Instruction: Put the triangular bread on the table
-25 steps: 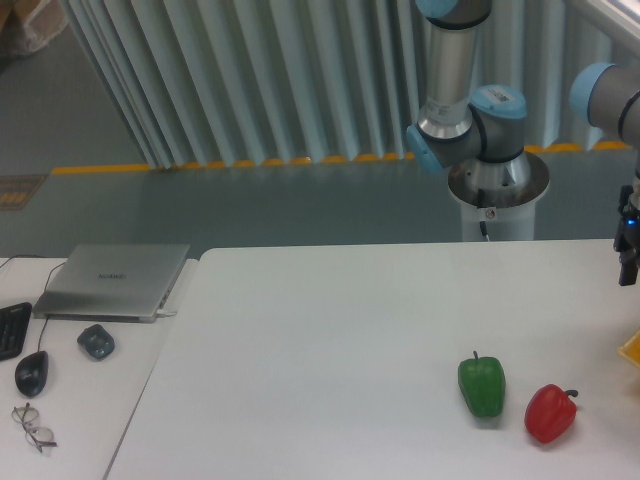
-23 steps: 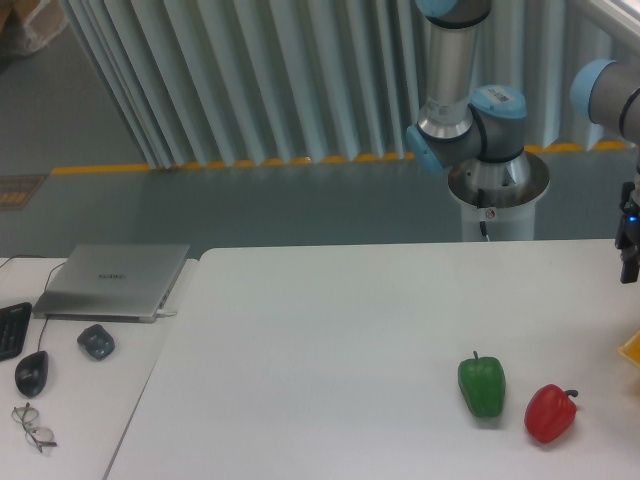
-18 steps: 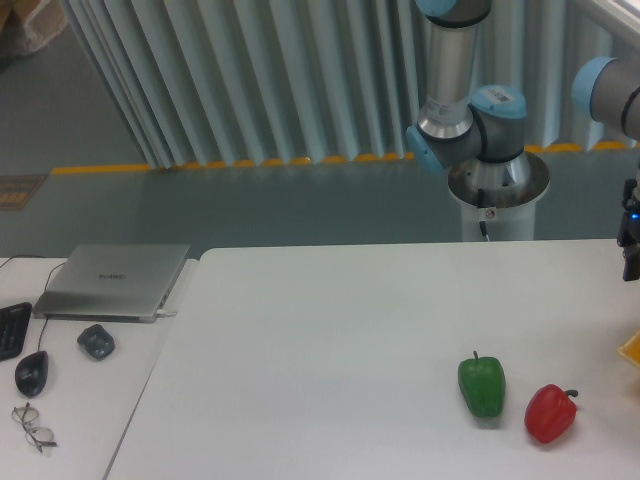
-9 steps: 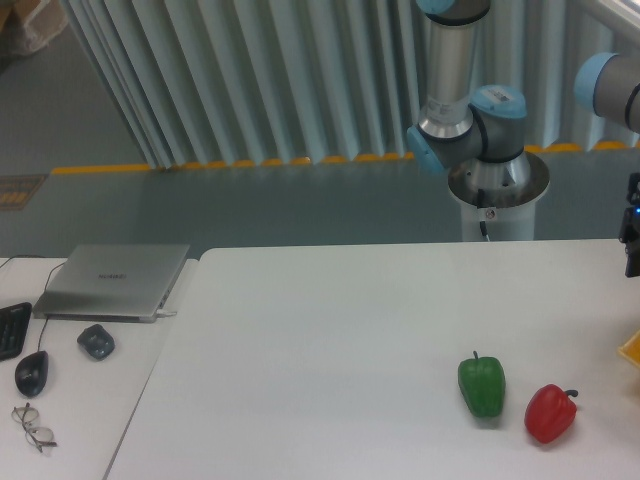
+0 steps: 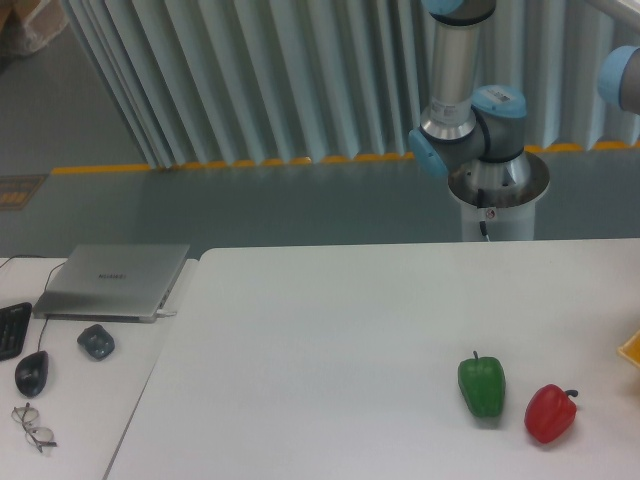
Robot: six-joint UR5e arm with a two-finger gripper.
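Observation:
Only a small golden-orange sliver of the triangular bread (image 5: 632, 349) shows, at the right edge of the frame; the rest is cut off. It sits at the far right of the white table (image 5: 330, 330). My gripper is out of view past the right edge. The arm's base (image 5: 487, 175) and an upright link behind the table and a blue-grey joint (image 5: 624, 82) at the top right show.
A green pepper (image 5: 482, 385) and a red pepper (image 5: 550, 412) stand on the table at the front right. A smaller desk at the left holds a laptop (image 5: 113, 279), two mice (image 5: 96, 342), a keyboard edge and glasses (image 5: 32, 426).
The gripper, seen at the right edge above the bread, has moved right and has left the frame. The peppers and the bread sliver have not moved.

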